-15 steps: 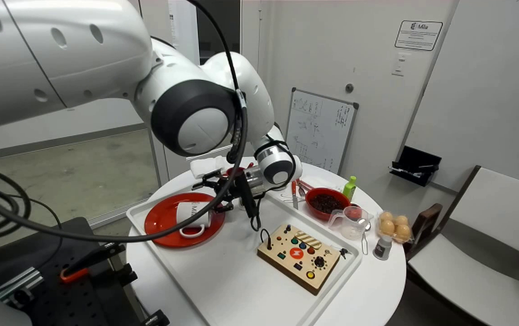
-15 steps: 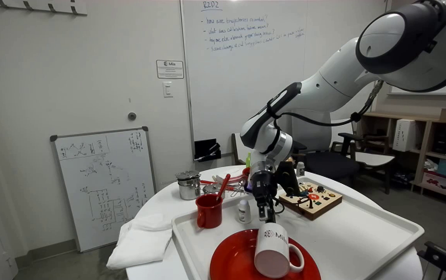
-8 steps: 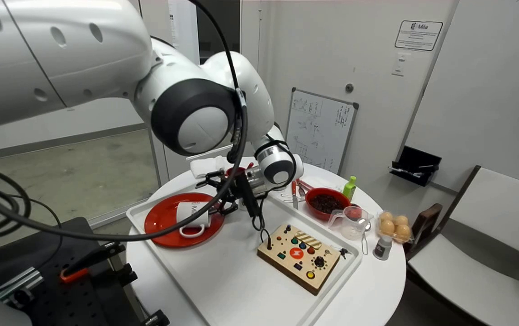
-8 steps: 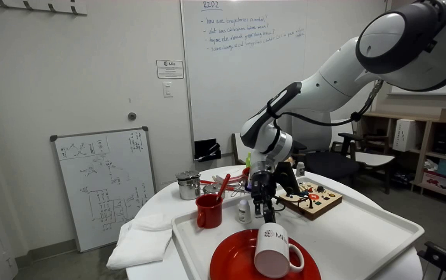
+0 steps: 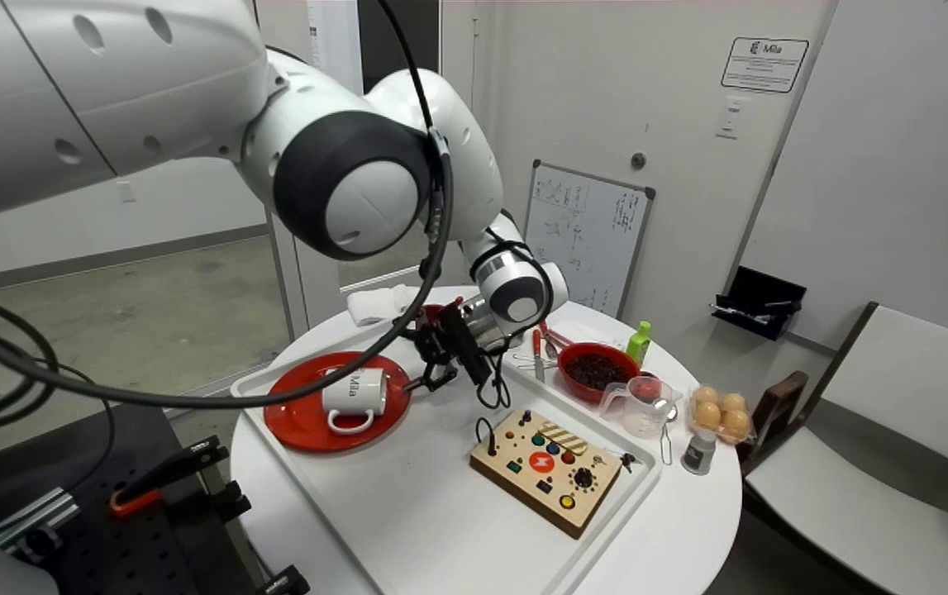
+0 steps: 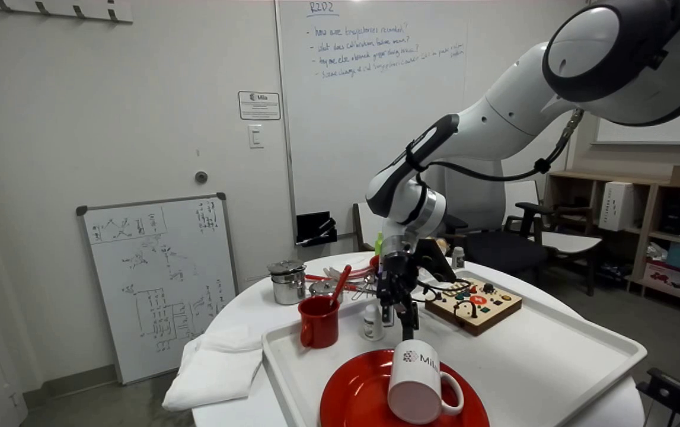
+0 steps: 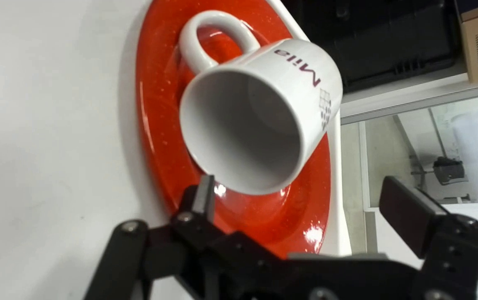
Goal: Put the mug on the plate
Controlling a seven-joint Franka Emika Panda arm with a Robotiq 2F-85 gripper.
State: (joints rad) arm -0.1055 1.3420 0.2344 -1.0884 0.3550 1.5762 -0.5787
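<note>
The whitish mug with a printed logo lies on its side on the red plate; it shows in both exterior views (image 5: 355,392) (image 6: 415,382) and in the wrist view (image 7: 305,79). In the wrist view its open mouth faces the gripper and its handle points to the upper left. The large round red plate (image 5: 296,413) (image 6: 351,391) (image 7: 159,104) rests at one end of the white tray. My gripper (image 5: 409,355) (image 6: 399,329) (image 7: 299,187) is open with nothing between its fingers. It is behind the mug's mouth, near the plate's edge, apart from the mug.
The white tray (image 5: 407,496) also holds a wooden button box (image 5: 548,471) and a small white bottle (image 6: 373,323). A red mug (image 6: 319,323) with a red-handled utensil stands in a corner of the tray. A folded white cloth (image 6: 218,367), a metal pot (image 6: 288,283) and a red bowl (image 5: 597,372) are around it.
My gripper has drawn back from the mug's mouth, away from the plate, and the arm has risen a little. The mug and plate have stayed in place.
</note>
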